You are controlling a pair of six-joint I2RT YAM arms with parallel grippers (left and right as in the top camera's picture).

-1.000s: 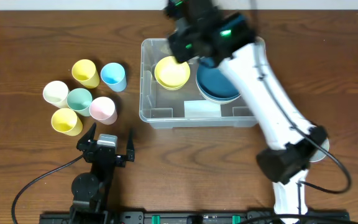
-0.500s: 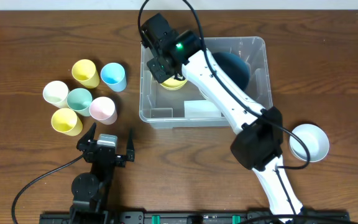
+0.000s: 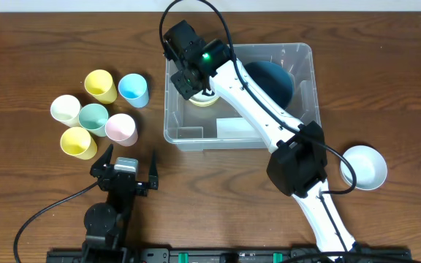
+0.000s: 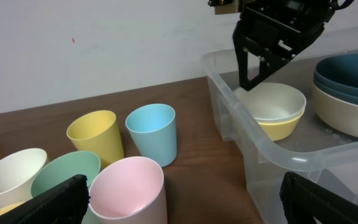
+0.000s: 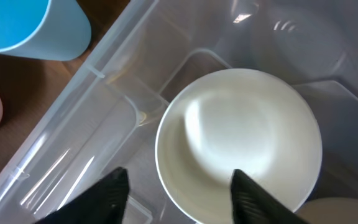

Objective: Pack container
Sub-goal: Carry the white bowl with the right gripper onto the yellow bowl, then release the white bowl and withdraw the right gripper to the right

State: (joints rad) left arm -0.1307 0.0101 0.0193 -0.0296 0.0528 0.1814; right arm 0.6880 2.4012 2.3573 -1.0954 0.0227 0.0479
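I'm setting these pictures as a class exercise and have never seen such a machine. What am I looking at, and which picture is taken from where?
Two robot arms with two-finger grippers work at a table. One picture looks down from above; the other two come from cameras on each wrist. The right gripper, fingers apart, hangs over a cream bowl nested in a yellow bowl inside the clear container, beside dark blue bowls. The left gripper rests open, holding nothing. Six cups and a white bowl stand outside.
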